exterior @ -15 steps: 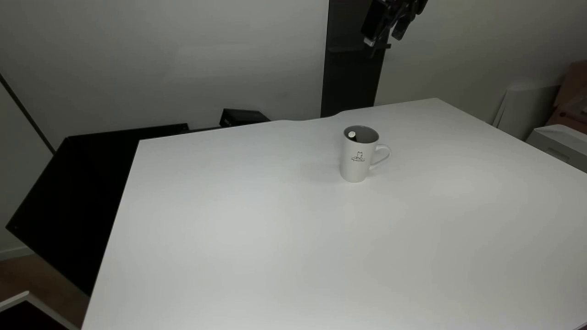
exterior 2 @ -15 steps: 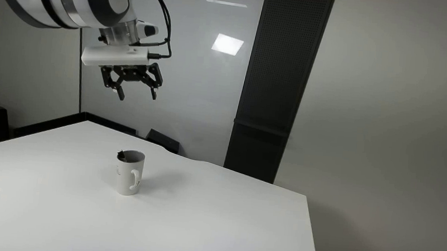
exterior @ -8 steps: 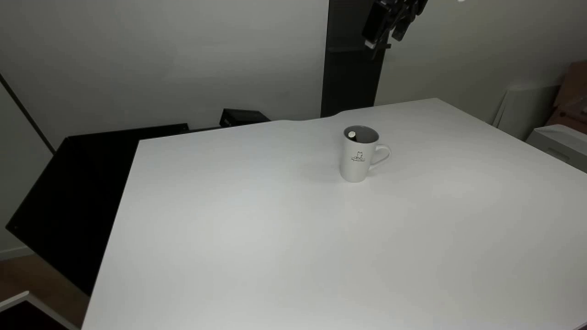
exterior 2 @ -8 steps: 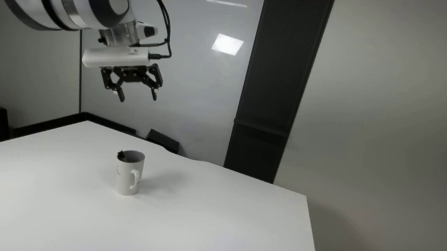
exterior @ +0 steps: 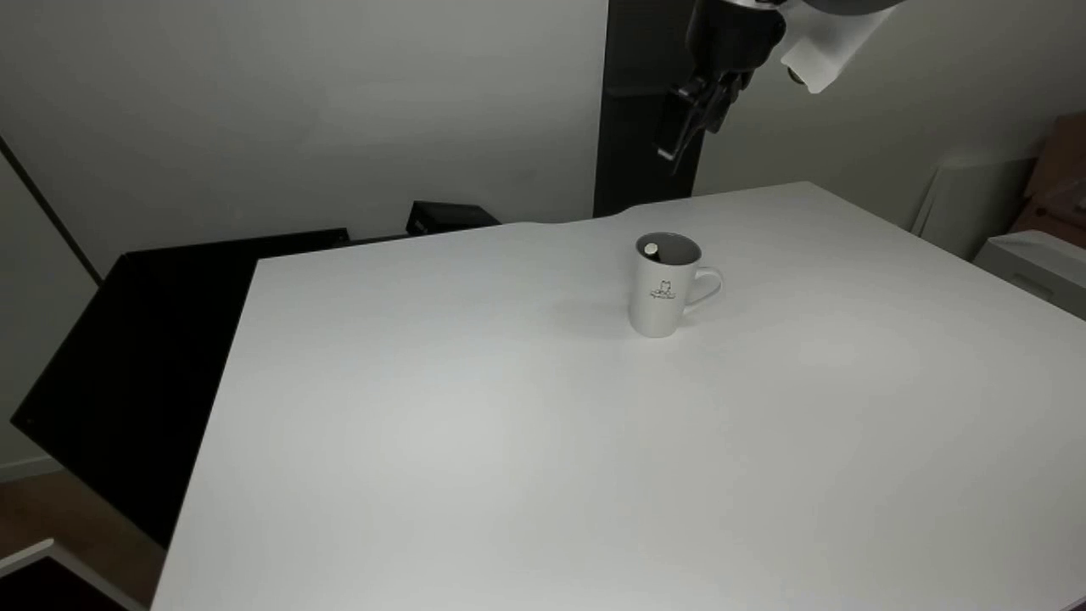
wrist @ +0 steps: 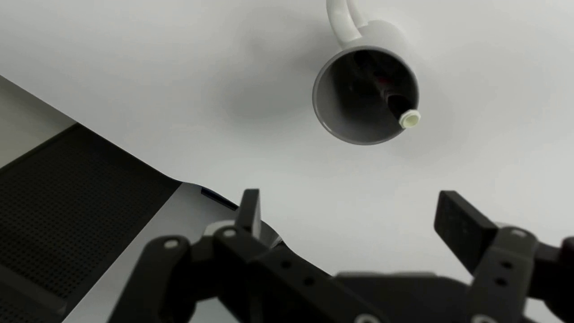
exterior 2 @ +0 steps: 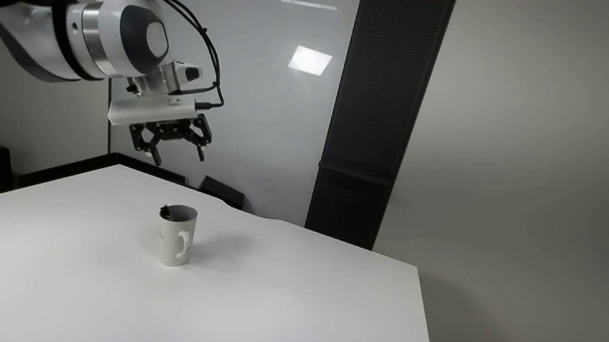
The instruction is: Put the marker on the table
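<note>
The marker stands leaning inside the white mug, and its pale end (wrist: pixel 410 118) rests at the rim in the wrist view. Dark and reddish parts of it show dimly inside the mug. Its tip shows pale in an exterior view (exterior: pixel 651 249) and dark in an exterior view (exterior 2: pixel 166 213). The mug (exterior: pixel 657 297) stands upright on the white table (exterior: pixel 424 424). My gripper (exterior 2: pixel 179 160) is open and empty in the air above and behind the mug. In the wrist view, the gripper (wrist: pixel 350 195) has its fingers wide apart, with the mug ahead of them.
The mug's handle (exterior: pixel 708 288) sticks out to one side. A black surface (exterior: pixel 127 365) lies beside the table. A small black box (exterior: pixel 450 216) and a dark perforated column (exterior 2: pixel 385 117) stand behind the table's far edge. A pale box (exterior: pixel 1035 263) stands beyond another edge.
My gripper and arm have come down towards the table and the mug, tilting slightly; more of the arm now shows. The gripper has stayed open. The mug and marker have not moved.
</note>
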